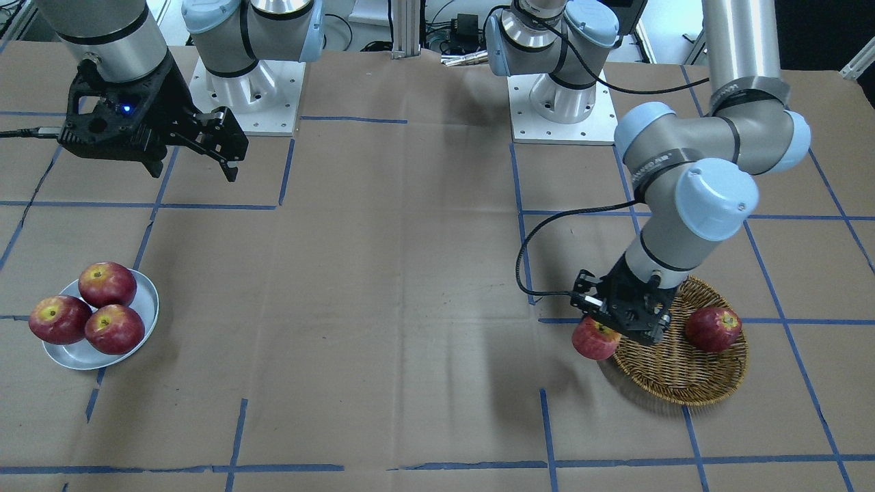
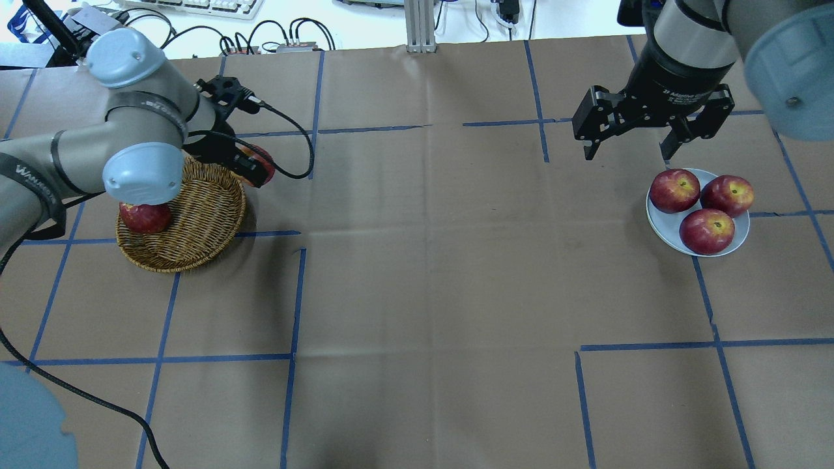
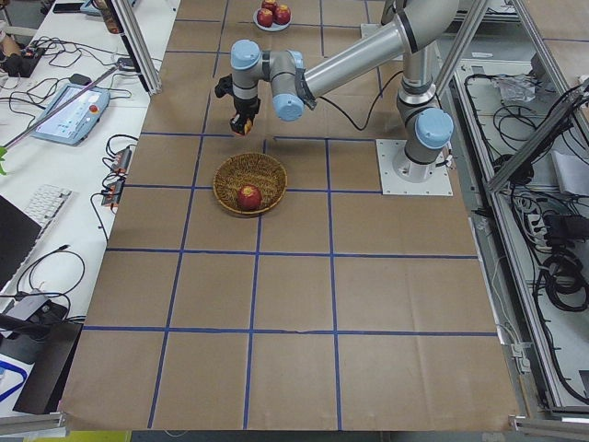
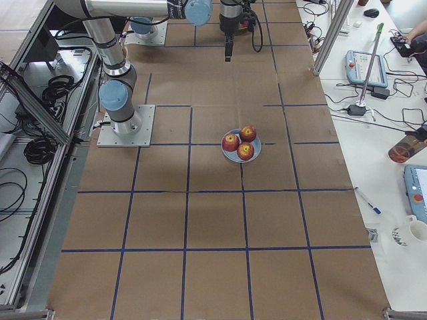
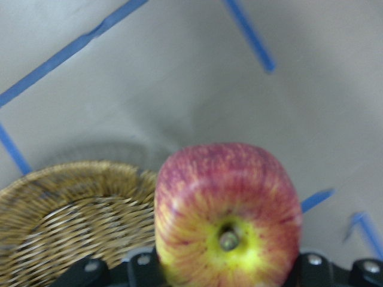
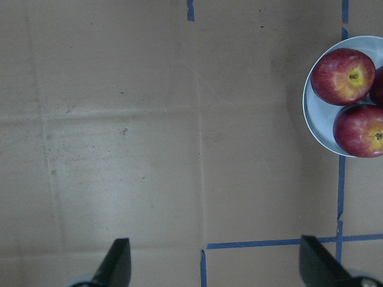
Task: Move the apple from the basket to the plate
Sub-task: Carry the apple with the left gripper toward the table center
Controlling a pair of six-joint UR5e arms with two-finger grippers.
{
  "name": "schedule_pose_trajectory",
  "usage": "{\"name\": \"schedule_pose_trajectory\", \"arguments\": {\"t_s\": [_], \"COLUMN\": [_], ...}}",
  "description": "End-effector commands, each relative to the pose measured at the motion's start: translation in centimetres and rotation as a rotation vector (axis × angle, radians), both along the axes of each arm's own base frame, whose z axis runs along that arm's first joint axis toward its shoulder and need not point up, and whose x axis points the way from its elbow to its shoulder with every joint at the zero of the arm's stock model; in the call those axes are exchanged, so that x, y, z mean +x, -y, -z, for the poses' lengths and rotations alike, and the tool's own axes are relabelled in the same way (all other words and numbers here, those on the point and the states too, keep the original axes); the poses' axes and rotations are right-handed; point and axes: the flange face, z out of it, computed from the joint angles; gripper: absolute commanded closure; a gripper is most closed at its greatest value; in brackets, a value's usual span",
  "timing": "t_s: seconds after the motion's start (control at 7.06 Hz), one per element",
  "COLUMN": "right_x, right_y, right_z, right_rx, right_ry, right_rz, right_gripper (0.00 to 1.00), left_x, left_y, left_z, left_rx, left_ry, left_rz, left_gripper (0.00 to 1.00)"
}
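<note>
Brown paper covers the worktop [image 1: 410, 307], marked into large squares with blue tape [image 1: 273, 469].

Nearest the front-facing camera, at the lower right of that frame, sits the basket [image 1: 673, 386]. One dark red apple [image 1: 713, 329] lies inside it, toward its right side. At the basket's left rim the left tool [image 1: 610, 326] is clenched on the apple [image 1: 596, 339], a streaky pinkish-red fruit. It sits just outside the wicker, over bare paper. The left wrist view shows this fruit [image 5: 227, 215] filling the lower middle of the frame. Its yellow stem hollow faces the lens, the tool's black body shows on either side of it, and the basket's woven rim lies at the lower left. The fruit is held well off the paper.

At the lower left of the front-facing frame, well apart from the basket, the plate [image 1: 72, 357] carries three red apples [image 1: 107, 283] bunched together and touching. One of them overhangs the left rim.

Farther back, at the upper left, the right tool [image 2: 629, 151] hangs over bare paper, released, with nothing between its widely spread black fingers [image 6: 116, 263]. In its wrist view the plate and two of its apples show at the right edge, off to the side of the fingers.

Farthest back, both arm bases [image 1: 564, 109] are bolted to pale square mounting plates along the top edge.
</note>
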Motion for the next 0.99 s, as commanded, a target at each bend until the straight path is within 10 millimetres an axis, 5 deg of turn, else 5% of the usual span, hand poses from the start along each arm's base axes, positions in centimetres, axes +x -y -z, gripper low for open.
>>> {"name": "schedule_pose_trajectory", "arguments": {"t_s": [0.0,0.14,0.42,0.85], "right_x": [0.1,0.1,0.1,0.1], "right_y": [-0.1,-0.2,-0.2,-0.2], "right_z": [0.1,0.2,0.2,0.2], "right_rx": [0.003,0.002,0.002,0.002], "right_ry": [0.002,0.0,0.0,0.0], "right_rz": [0.0,0.0,0.0,0.0], "right_gripper": [0.0,0.0,0.0,0.0], "left_x": [-10.5,-14.3,-21.1,-22.6], "left_y": [-2.1,-3.3,-4.7,-5.2], "left_z": [0.9,1.2,5.2,7.7], "left_rx": [0.024,0.02,0.008,0.039], "left_ry": [-0.033,-0.049,-0.067,-0.06], "left_rz": [-0.149,-0.198,-0.223,-0.203], "left_gripper": [0.6,0.61,0.61,0.58]}}
